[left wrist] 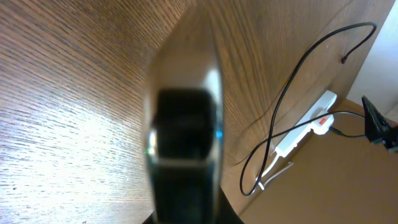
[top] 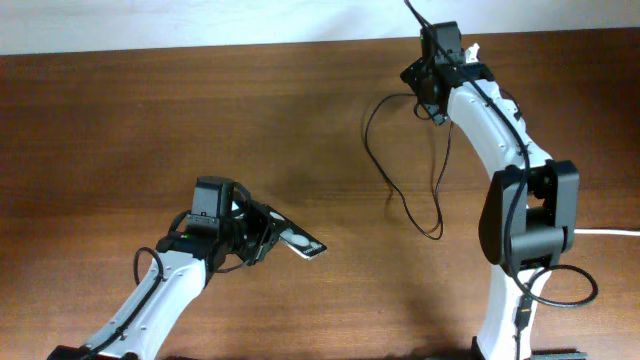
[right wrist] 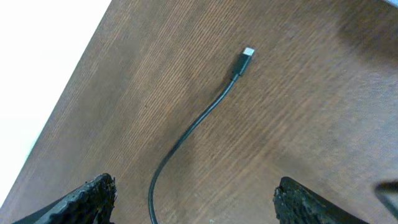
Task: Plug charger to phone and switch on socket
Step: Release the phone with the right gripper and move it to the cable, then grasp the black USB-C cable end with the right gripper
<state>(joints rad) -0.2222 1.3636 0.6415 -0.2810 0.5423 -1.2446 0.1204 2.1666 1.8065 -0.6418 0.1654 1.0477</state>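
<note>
My left gripper [top: 262, 237] is shut on the phone [top: 303, 243], a flat black slab held tilted just above the table at lower left. In the left wrist view the phone [left wrist: 183, 130] is a blurred dark shape seen edge-on. The charger cable [top: 438, 234] loops across the table at right. Its connector tip [right wrist: 247, 53] lies loose on the wood, ahead of my right gripper [right wrist: 199, 199], which is wide open and empty at the far edge [top: 427, 95]. The socket [left wrist: 298, 134] is a white strip with the white plug head [left wrist: 320, 124] in it. In the overhead view my right arm hides most of it.
A thick white cord [top: 605, 232] runs off the right edge. The far table edge meets a pale wall behind the right gripper. Bare brown wood lies between the two arms.
</note>
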